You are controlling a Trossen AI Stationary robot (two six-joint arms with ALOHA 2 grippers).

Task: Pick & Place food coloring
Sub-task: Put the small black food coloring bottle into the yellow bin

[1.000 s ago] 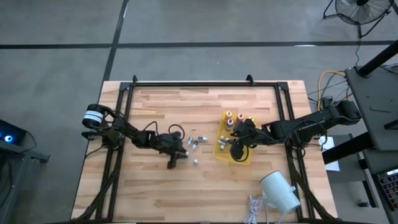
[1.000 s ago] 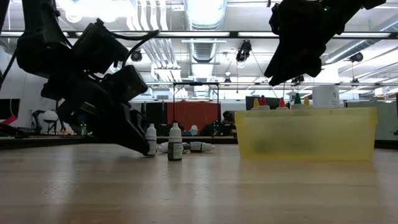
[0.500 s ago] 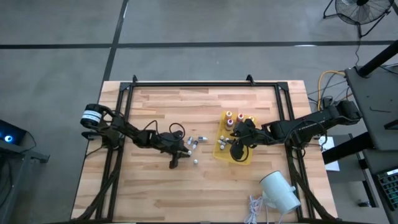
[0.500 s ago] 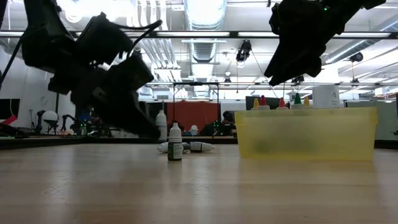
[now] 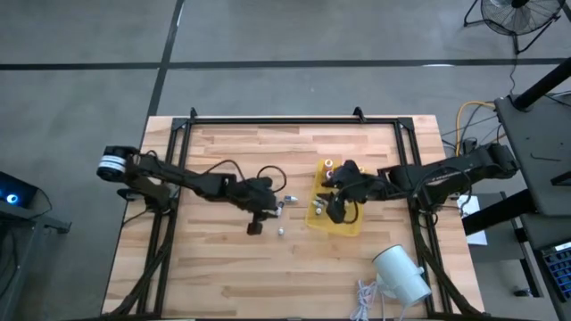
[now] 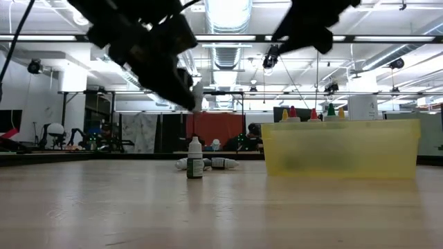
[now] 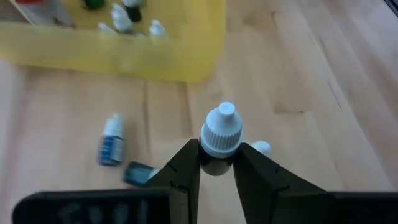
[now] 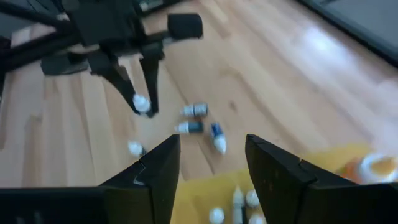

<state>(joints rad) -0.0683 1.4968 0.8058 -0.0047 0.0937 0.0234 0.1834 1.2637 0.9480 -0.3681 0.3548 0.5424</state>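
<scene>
My left gripper (image 7: 216, 160) is shut on a tiny white-capped food coloring vial (image 7: 219, 132) and hangs above the table's middle (image 5: 266, 205). Below it one vial (image 6: 194, 158) stands upright on its base, and others (image 6: 211, 163) lie on their sides. A yellow tray (image 5: 353, 228) to the right holds colour-topped bottles (image 6: 310, 113) and small vials (image 7: 121, 17). My right gripper (image 8: 211, 168) stands open above the tray, with nothing between its fingers. My left gripper pinches the vial just below its white cap (image 7: 217, 148) between its two fingertips (image 7: 189, 158). The fingers slant down from the table's left. The vial is lifted clear of the table (image 6: 199, 97), its cap end standing out beyond the fingertips.
A big white cylinder (image 5: 401, 275) lies at the near right, with a white cord (image 5: 364, 300) beside it. Several loose vials (image 8: 198, 111) are scattered on the wood between the two grippers. A black frame (image 5: 268, 121) runs along the table's far edge.
My left gripper has risen from the table with the vial in its fingers and shifted a little toward the yellow tray; the vial is now lifted clear. My right gripper has risen a little above the tray.
</scene>
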